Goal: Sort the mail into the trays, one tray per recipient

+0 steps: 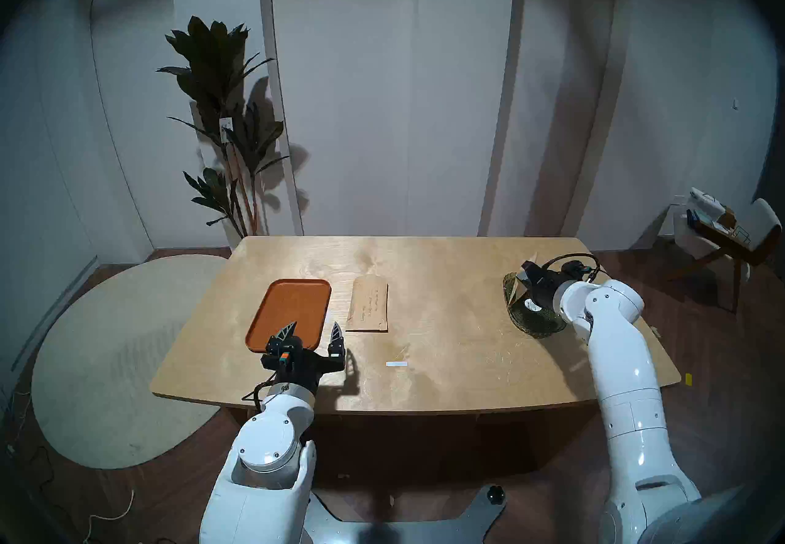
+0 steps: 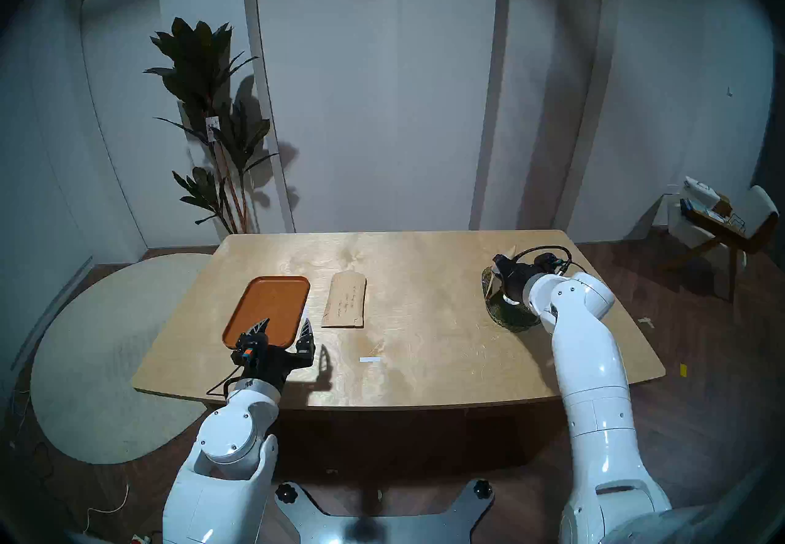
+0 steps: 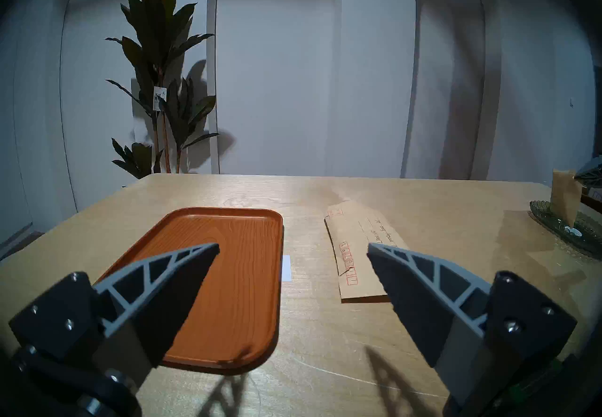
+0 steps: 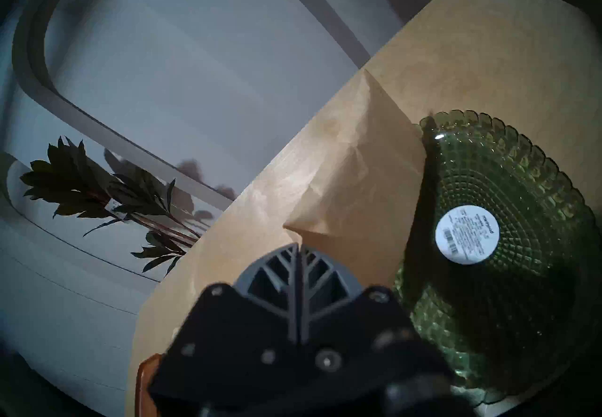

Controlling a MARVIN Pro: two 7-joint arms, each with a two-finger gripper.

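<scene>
A flat orange-brown tray (image 1: pixel 293 309) lies on the table's left part. One tan envelope (image 1: pixel 368 305) with handwritten lines lies flat on the table just right of it, and shows in the left wrist view (image 3: pixel 361 260). My left gripper (image 1: pixel 314 328) is open and empty over the tray's near right corner. My right gripper (image 4: pixel 298 245) is shut on the second tan envelope (image 4: pixel 355 178). It holds this envelope upright, with the lower end at the left rim of the green glass dish (image 4: pixel 505 292). The dish has a round white sticker and stands at the table's right (image 1: pixel 535 322).
A small white tape strip (image 1: pixel 396 363) lies on the table near the front, right of my left gripper. A potted plant (image 1: pixel 221 126) stands behind the table's left corner. A chair with clutter (image 1: pixel 730 233) stands on the floor at the far right.
</scene>
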